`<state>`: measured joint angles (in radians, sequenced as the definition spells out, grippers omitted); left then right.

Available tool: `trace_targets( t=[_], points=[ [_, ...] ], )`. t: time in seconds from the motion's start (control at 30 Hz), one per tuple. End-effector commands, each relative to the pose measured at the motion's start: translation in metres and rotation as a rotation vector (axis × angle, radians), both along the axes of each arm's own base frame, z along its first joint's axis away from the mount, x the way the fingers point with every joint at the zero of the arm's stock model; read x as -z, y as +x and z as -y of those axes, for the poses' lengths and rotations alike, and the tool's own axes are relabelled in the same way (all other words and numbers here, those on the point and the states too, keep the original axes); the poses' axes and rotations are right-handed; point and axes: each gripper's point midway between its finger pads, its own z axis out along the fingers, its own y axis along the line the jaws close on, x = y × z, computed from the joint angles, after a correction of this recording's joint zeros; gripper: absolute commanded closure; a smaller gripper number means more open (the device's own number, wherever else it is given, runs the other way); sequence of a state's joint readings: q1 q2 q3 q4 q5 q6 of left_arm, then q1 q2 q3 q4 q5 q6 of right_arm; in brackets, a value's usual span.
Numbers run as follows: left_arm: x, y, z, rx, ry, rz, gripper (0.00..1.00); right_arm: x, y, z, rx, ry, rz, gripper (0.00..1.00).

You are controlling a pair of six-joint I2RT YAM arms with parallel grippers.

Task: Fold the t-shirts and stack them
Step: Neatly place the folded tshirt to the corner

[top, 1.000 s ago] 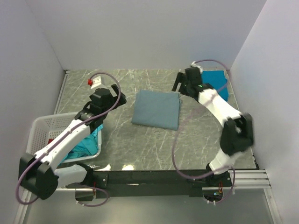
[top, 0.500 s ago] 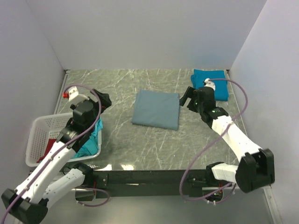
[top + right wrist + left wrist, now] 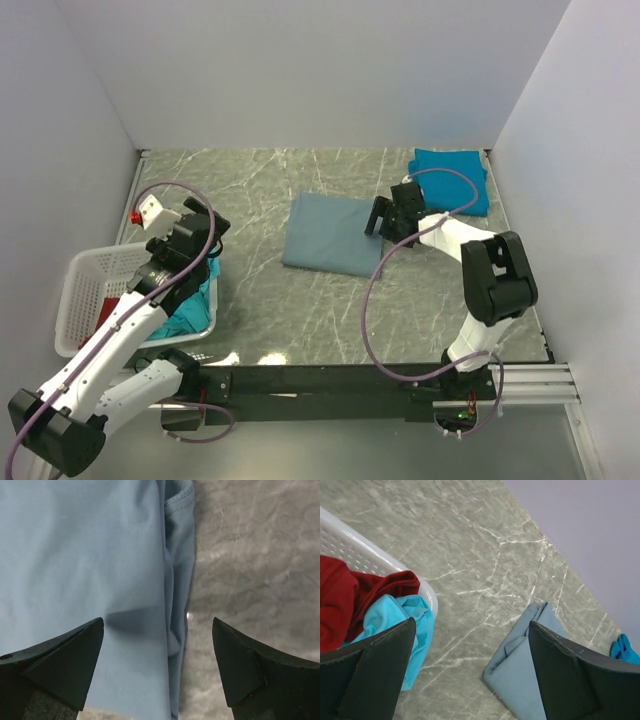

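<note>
The folded grey-blue shirt [image 3: 332, 236] lies mid-way across the worktop [image 3: 300, 312], probably bound for the teal shirt [image 3: 455, 178] in the far right corner. The basket [image 3: 90, 262] at the left edge holds the red shirt [image 3: 340, 595] and the turquoise shirt [image 3: 390, 616]. The right gripper [image 3: 157, 623] gapes over the grey-blue shirt's right edge, and the left gripper [image 3: 471, 624], wide and empty, hangs by the basket's corner.

Left arm doubled back at elbow, left gripper [image 3: 203, 222] held high, fingers [image 3: 375, 670] spread wide. Right arm reaching forward, right gripper [image 3: 381, 216] low, fingers wide apart.
</note>
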<state>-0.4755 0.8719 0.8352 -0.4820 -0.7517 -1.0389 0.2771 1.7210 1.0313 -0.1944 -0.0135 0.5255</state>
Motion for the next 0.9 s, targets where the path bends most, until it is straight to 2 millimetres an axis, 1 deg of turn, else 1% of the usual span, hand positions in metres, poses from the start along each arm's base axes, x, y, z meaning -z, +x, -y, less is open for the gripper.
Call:
trace_targets(
  t=[0.0, 0.07, 0.1, 0.17, 0.2, 0.27, 0.3, 0.33, 0.37, 0.4, 0.43, 0.5, 0.57, 0.6, 0.67, 0.7, 0.73, 0.8, 0.87],
  points=[
    [-0.016, -0.005, -0.008, -0.06, -0.035, 0.011, 0.01, -0.007, 0.019, -0.01, -0.024, -0.003, 0.033, 0.06],
    [-0.021, -0.006, -0.003, -0.022, -0.052, 0.042, 0.01, 0.004, 0.019, -0.012, -0.029, -0.006, 0.007, 0.06],
    [-0.03, -0.002, 0.001, 0.008, -0.043, 0.082, 0.01, 0.008, 0.018, -0.013, -0.03, -0.004, -0.003, 0.06],
    [-0.034, -0.005, 0.003, 0.045, -0.055, 0.128, 0.01, 0.016, 0.017, -0.014, -0.027, -0.012, -0.023, 0.07],
    [-0.044, -0.003, 0.006, 0.072, -0.039, 0.174, 0.0, 0.02, 0.016, -0.015, -0.026, -0.011, -0.033, 0.08],
    [-0.045, -0.007, 0.008, 0.115, -0.026, 0.202, 0.0, 0.027, 0.014, -0.021, -0.04, -0.004, -0.05, 0.11],
    [-0.041, -0.01, 0.006, 0.108, -0.031, 0.195, 0.01, 0.029, 0.014, -0.023, -0.05, 0.001, -0.053, 0.16],
    [-0.04, -0.014, 0.0, 0.058, -0.074, 0.195, 0.0, 0.035, 0.013, -0.024, -0.053, 0.003, -0.071, 0.17],
    [-0.038, -0.017, -0.009, -0.031, -0.152, 0.207, 0.01, 0.035, 0.013, -0.027, -0.065, 0.013, -0.079, 0.21],
    [-0.037, -0.019, -0.011, -0.034, -0.15, 0.198, 0.01, 0.037, 0.012, -0.028, -0.065, 0.012, -0.086, 0.23],
    [-0.046, -0.018, -0.008, -0.008, -0.138, 0.227, 0.01, 0.039, 0.011, -0.029, -0.066, 0.01, -0.094, 0.25],
    [-0.045, -0.017, -0.001, 0.059, -0.089, 0.217, 0.01, 0.043, 0.011, -0.031, -0.069, 0.012, -0.095, 0.32],
    [-0.044, -0.015, 0.003, 0.086, -0.078, 0.217, 0.01, 0.045, 0.011, -0.032, -0.073, 0.013, -0.097, 0.47],
    [-0.044, -0.013, 0.009, 0.125, -0.066, 0.219, 0.01, 0.045, 0.012, -0.032, -0.075, 0.009, -0.097, 0.58],
    [-0.04, -0.01, 0.012, 0.141, -0.05, 0.202, 0.0, 0.043, 0.015, -0.031, -0.073, 0.003, -0.087, 0.72],
    [-0.039, -0.009, 0.013, 0.141, -0.054, 0.197, 0.01, 0.041, 0.017, -0.031, -0.078, -0.008, -0.079, 0.95],
    [-0.037, -0.007, 0.015, 0.145, -0.048, 0.188, 0.01, 0.039, 0.019, -0.03, -0.082, -0.014, -0.071, 1.0],
    [-0.033, -0.006, 0.016, 0.141, -0.061, 0.176, 0.01, 0.031, 0.025, -0.029, -0.098, -0.034, -0.052, 1.0],
    [-0.03, -0.003, 0.019, 0.152, -0.051, 0.162, 0.01, 0.019, 0.035, -0.027, -0.107, -0.062, -0.019, 1.0]
  ],
)
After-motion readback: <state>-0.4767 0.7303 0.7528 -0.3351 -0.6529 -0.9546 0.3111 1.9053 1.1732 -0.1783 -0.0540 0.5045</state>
